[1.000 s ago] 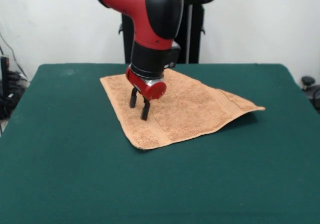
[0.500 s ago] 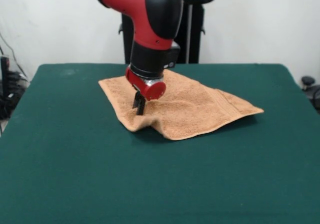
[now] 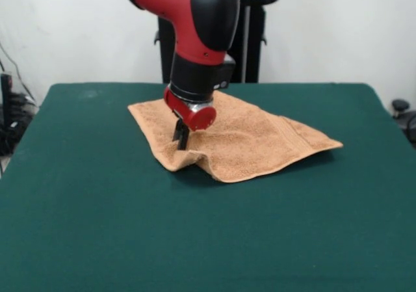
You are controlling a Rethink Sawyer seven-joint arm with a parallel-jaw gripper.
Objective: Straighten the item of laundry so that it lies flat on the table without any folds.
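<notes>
Since a second earlier, my pincer (image 3: 181,140) had closed: its two prongs, then spread apart over flat cloth, were now pressed together on a pinch of the towel (image 3: 260,142), and the near left corner, which had lain flat, was drawn up into a small ridge under me. Over the last half second almost nothing shifted.

The towel lay on the far middle of the green bench (image 3: 208,240), most of it spread out, its right corner lifted slightly off the surface with a shadow beneath. Around my grip the fabric was bunched and its near edge curled under.

I judged the cloth light, soft and limp: it would sag and drape from any hold rather than keep a shape, and the terry pile should grip well against the felt, so dragging might wrinkle it. A hold close to the corner or edge seemed best, since a pinch further in gathers folds.
</notes>
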